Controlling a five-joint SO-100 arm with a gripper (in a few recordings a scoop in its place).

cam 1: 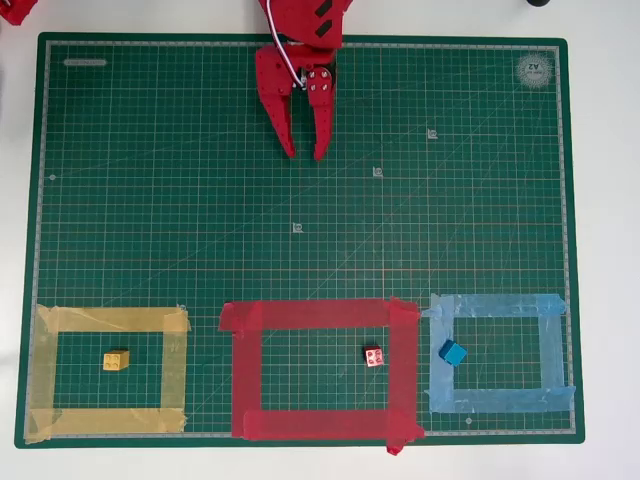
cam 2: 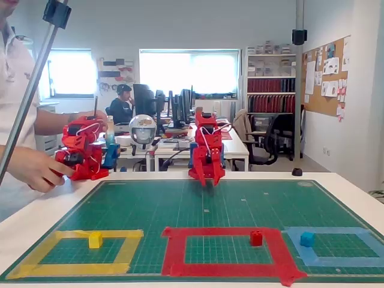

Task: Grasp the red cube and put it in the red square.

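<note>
**Q:** Jaws first: what are they doing?

**A:** Slightly parted and empty. In the overhead view the red gripper [cam 1: 305, 152] hangs at about twelve o'clock on the green cutting mat [cam 1: 200, 220], its two pointed fingers [cam 1: 284, 125] aimed down the picture toward the frames, with a narrow gap between the tips. Nothing is between them. The fixed view shows the same gripper [cam 2: 207, 179] low over the far edge of the mat, folded close to its base, which reads as a resting pose.

**Q:** And along the near edge, left to right?

**A:** At about seven o'clock lies a yellow tape frame [cam 1: 45, 370] with a yellow cube [cam 1: 116, 360] inside it. At six o'clock is the red square [cam 1: 245, 370], the biggest of the three outlines. The red cube [cam 1: 374, 356], with white dots on its top face, sits inside, at three o'clock within the frame, just beside the inner edge of the right-hand strip. At five o'clock is a light-blue tape frame [cam 1: 550, 350]; a blue cube [cam 1: 453, 352] rests at its left strip, partly on the tape.

**Q:** So why is each cube where it is?

**A:** Each is matched to its own colour, like a sorted layout. I judge the red cube already home, since the fixed view also shows the cube [cam 2: 256, 238] within the red outline [cam 2: 174, 252], well apart from the gripper.

**Q:** Any risk?

**A:** Only that the cube lies close to the tape, so a nudge could push it onto the strip.
</note>
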